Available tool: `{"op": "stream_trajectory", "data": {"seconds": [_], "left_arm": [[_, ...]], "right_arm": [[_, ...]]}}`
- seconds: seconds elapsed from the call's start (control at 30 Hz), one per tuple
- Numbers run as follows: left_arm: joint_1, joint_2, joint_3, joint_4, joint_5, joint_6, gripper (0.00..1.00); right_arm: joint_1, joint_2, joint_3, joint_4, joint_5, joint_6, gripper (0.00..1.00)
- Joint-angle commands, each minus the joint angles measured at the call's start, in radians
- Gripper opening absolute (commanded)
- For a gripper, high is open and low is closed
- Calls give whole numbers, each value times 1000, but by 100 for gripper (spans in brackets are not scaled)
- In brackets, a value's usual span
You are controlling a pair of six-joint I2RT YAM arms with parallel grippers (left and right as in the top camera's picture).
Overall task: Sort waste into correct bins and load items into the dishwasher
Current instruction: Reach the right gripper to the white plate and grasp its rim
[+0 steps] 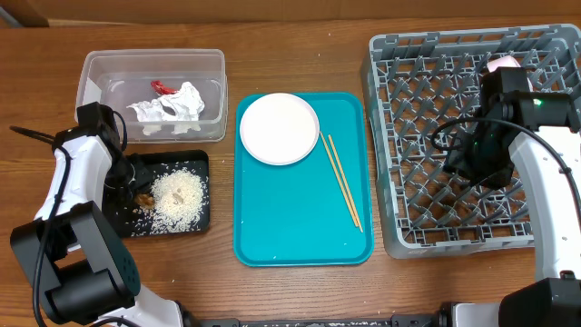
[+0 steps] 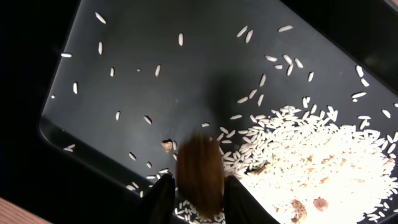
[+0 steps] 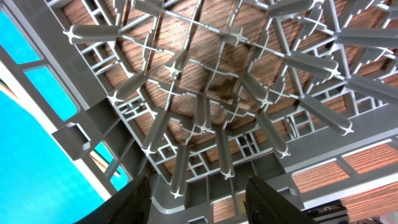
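Left wrist view: the left claw [image 2: 199, 194], narrowly parted, brackets a blurred brown lump [image 2: 200, 167] over the black tray [image 2: 186, 81] of rice [image 2: 311, 162]; I cannot tell if it grips. Right wrist view: the right claw [image 3: 199, 199] is half open over the dish rack [image 3: 205, 112]. Only the overhead view shows the plate [image 1: 279, 128] on the teal tray [image 1: 290, 227], and the napkin [image 1: 171, 104] and red wrapper [image 1: 163, 88] in the clear tub [image 1: 91, 68].

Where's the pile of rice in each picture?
Overhead: rice pile at lower left, inside the black tray.
Left wrist: lower right, on the same tray.
Right wrist: not in it.
Shared landmark: the black tray, in overhead and left wrist.
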Motion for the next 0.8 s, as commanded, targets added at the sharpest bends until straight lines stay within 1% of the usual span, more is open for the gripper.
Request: {"op": "stream_trajectory", "data": {"seconds": [0.0,0.23,0.37,0.47,0.53,0.6,0.63,0.77], "left_arm": [[2,10,5,-2,-21,-15,29],[1,10,5,-7,-16,-16,31],[1,-2,6,-9,72,4,37],[1,-38,11,-10,149,10,40],[-2,-73,13,-18,214,20,43],[-11,-121,13,-41,279,37,43],[-21,-146,13,-56,301,40,43],[-88,-250,13,-106,295,59,44]], "right_arm": [[0,-14,21,3,6,3,52],[0,-14,21,4,6,4,52],[0,-14,21,9,5,4,52],[0,-14,21,48,-1,4,53],[0,-14,21,116,-2,4,53],[1,-14,27,196,-37,4,53],[3,-14,34,234,-79,3,53],[37,-14,61,437,-318,-31,56]]}}
